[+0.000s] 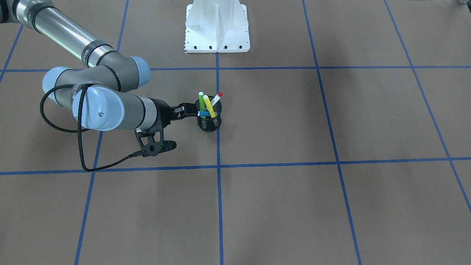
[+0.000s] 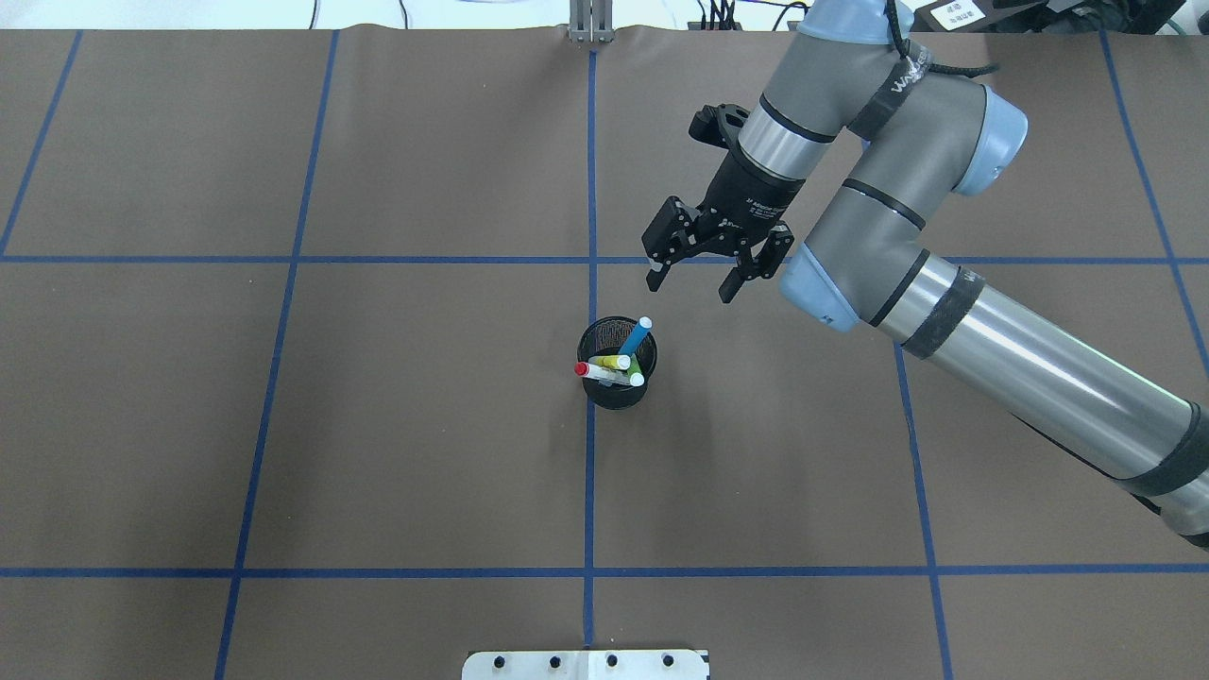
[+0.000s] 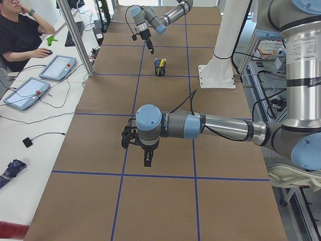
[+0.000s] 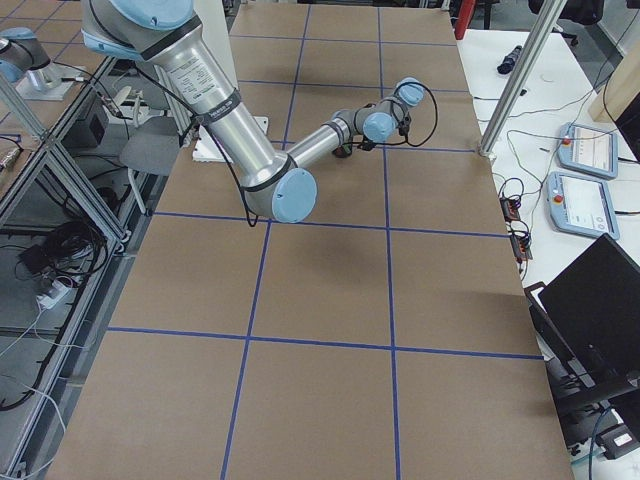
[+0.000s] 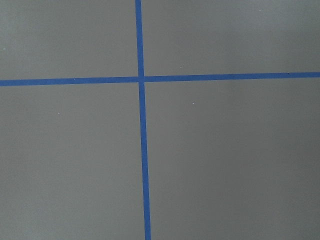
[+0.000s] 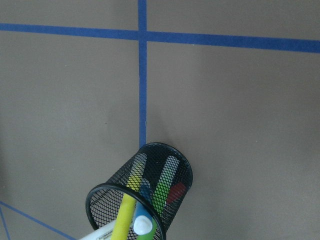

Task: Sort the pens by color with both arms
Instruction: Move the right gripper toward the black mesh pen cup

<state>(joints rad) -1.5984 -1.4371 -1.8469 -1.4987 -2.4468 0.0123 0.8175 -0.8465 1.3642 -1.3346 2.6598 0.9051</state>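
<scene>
4 pens [image 2: 614, 362] (blu/grn/yel/wht w/ red cap) lean in mesh cup [image 2: 614, 395].

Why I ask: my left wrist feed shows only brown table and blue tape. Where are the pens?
Observer: All four pens stand together in the black mesh cup at mid-table.
Operator: Is anything gripping them?
Observer: No. The right gripper hovers near the cup, jaws open, with nothing between them.
Operator: And the gripper under my camera?
Observer: The left gripper hangs over bare table, well away from the cup. It shows only in the side view, so I cannot tell whether it is open or shut.
</scene>
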